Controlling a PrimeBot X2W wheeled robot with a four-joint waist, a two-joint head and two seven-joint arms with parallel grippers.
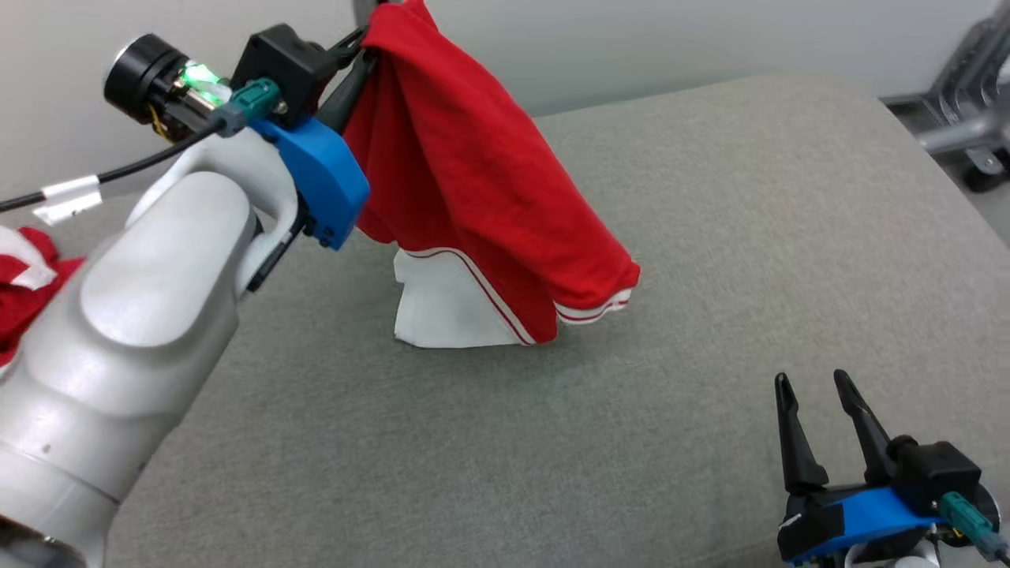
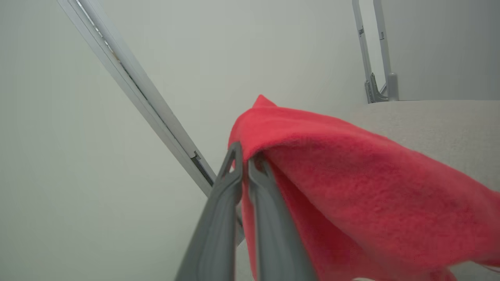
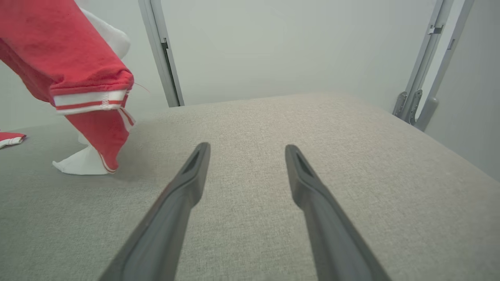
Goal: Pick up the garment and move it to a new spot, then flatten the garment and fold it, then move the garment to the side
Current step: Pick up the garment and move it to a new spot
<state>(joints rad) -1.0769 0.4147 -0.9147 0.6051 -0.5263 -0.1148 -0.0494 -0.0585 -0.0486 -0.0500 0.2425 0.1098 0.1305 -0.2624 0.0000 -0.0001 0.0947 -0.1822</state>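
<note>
Fingers on the right gripper [image 1: 811,383] stand apart at the lower right of the head view, gripping nothing; the bottom edge cuts off its base. In the right wrist view the same gripper [image 3: 247,150] is spread over the bare grey surface [image 3: 273,117].

At the lower left of the head view the pale left forearm [image 1: 142,315] runs off the frame. It covers part of the surface [image 1: 631,434] and part of a second red-and-white cloth [image 1: 24,276] at the left edge, so the extent of that cloth cannot be told. The right wrist view shows a corner of it at the far left [image 3: 9,138].

Cloth items count two, grippers two.

The left gripper [image 1: 364,49] sits at the upper left centre, tips buried in the garment [image 1: 473,173]. In the left wrist view its two fingers are pressed together [image 2: 244,156], clamped on a red fold of the garment [image 2: 351,187]. The garment hangs from that grip; the top edge of the head view cuts off its peak. Only its white lower part [image 1: 442,308] touches the surface, centre frame, and a red-and-white striped hem hangs free to the right. The right wrist view shows the garment at the upper left [image 3: 58,50], cropped.

Beyond the surface stand a plain wall and a metal frame [image 1: 963,118], blurred and cut off at the upper right.
</note>
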